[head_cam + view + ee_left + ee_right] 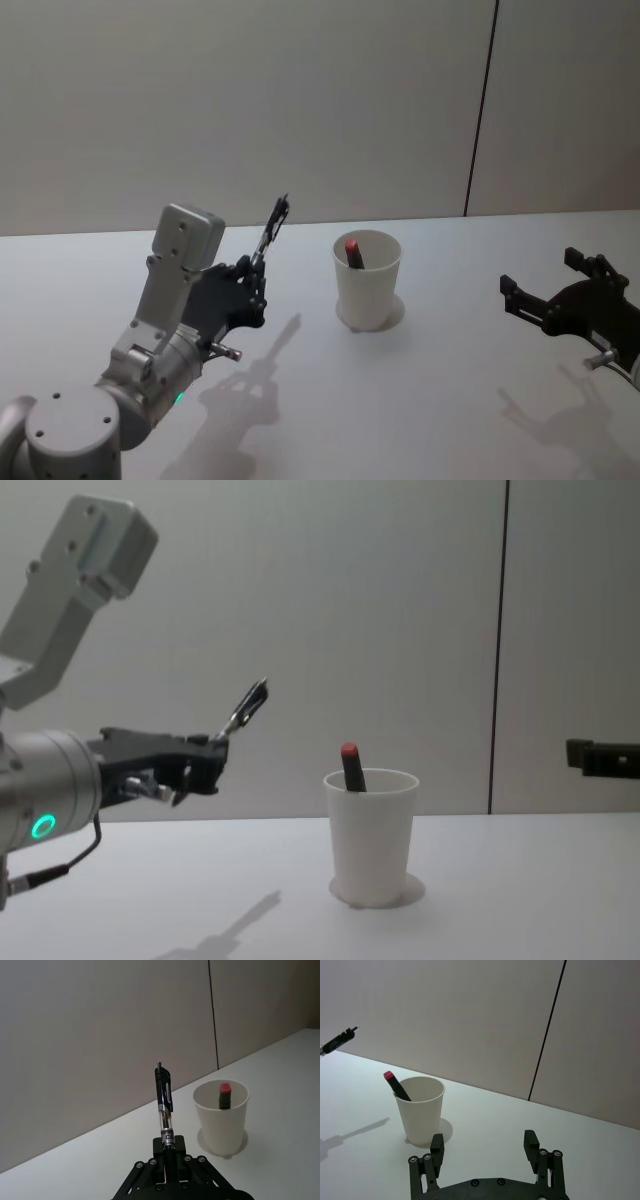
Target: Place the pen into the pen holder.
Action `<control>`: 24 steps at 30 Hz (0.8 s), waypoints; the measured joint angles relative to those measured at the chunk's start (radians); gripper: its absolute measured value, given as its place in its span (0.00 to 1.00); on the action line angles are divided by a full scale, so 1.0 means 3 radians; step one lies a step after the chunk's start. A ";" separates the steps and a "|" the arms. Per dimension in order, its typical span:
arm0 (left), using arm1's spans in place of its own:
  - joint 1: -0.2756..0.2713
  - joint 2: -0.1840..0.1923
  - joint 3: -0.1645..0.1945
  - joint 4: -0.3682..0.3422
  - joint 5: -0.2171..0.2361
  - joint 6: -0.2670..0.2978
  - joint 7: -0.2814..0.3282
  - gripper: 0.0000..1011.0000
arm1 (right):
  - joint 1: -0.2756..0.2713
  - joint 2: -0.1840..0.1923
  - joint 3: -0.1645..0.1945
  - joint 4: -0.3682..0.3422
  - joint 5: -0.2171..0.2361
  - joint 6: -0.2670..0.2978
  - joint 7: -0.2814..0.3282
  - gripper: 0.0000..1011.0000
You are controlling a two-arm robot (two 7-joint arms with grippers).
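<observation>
**Left gripper (255, 268) grips a black-and-clear plastic click pen (272, 230), clear of the cup**

You have the pen pinched by its lower end between the left gripper's closed fingers, raised above the plain white table (450, 400). In the chest view the pen slants up, its clip end topmost and leaning toward the pen holder. The pen holder, a tapered white paper cup with a rolled rim (367, 285), stands upright on the table to the right of the pen and apart from it. The pen's top is higher than the cup's rim. A dark marker with a red cap (353, 252) leans inside the cup, its cap poking above the rim. Your right gripper (540, 272) hovers well to the cup's right, fingers spread and holding nothing.
</observation>
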 joint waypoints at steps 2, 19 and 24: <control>-0.0010 0.0018 -0.0010 0.0010 -0.0008 -0.0092 -0.0118 0.14 | 0.0000 0.0000 0.0000 0.0000 0.0000 0.0000 0.0000 0.99; -0.0133 0.0094 -0.0059 0.0156 -0.0155 -0.0567 -0.0929 0.14 | 0.0000 0.0000 0.0000 0.0000 0.0000 0.0000 0.0000 0.99; -0.0174 0.0090 -0.0055 0.0208 -0.0184 -0.0651 -0.1125 0.14 | 0.0000 0.0000 0.0000 0.0000 0.0000 0.0000 0.0000 0.99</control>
